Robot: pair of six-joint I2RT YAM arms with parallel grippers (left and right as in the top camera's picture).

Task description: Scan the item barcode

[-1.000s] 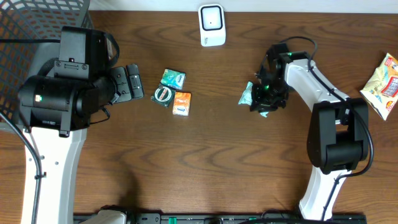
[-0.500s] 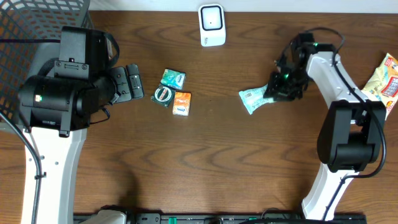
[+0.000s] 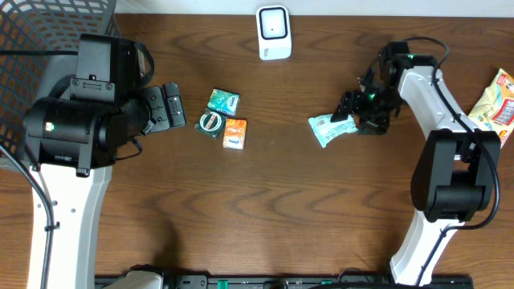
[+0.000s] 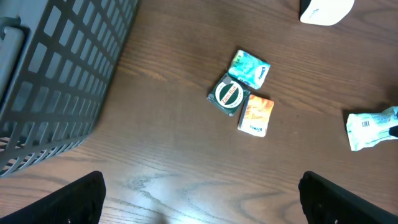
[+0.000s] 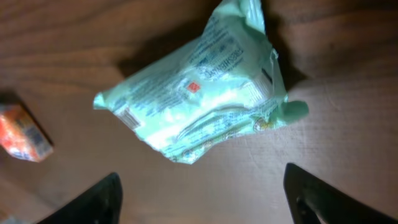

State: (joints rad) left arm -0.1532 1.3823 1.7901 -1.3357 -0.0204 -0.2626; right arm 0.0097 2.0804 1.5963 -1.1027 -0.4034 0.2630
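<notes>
A crumpled light-green packet [image 3: 328,129] lies flat on the wooden table, a white printed label facing up on its left end. It also shows as the packet [image 5: 205,93] in the right wrist view and the packet [image 4: 371,127] at the right edge of the left wrist view. My right gripper [image 3: 354,113] is closing over its right end, not yet gripping it; right gripper [image 5: 202,199]. The white scanner [image 3: 273,33] stands at the back centre. My left gripper [image 3: 172,107] hangs open at the left, empty; left gripper [image 4: 199,199].
A green packet [image 3: 223,101], a square dark-green packet with a round logo and an orange packet [image 3: 234,132] lie clustered left of centre. A grey mesh basket [image 3: 40,32] fills the back left corner. A yellow snack bag [image 3: 496,108] lies at the right edge.
My right gripper opened over the light-green packet and shifted a little to the right; the packet now lies on the table. The left arm has not moved.
</notes>
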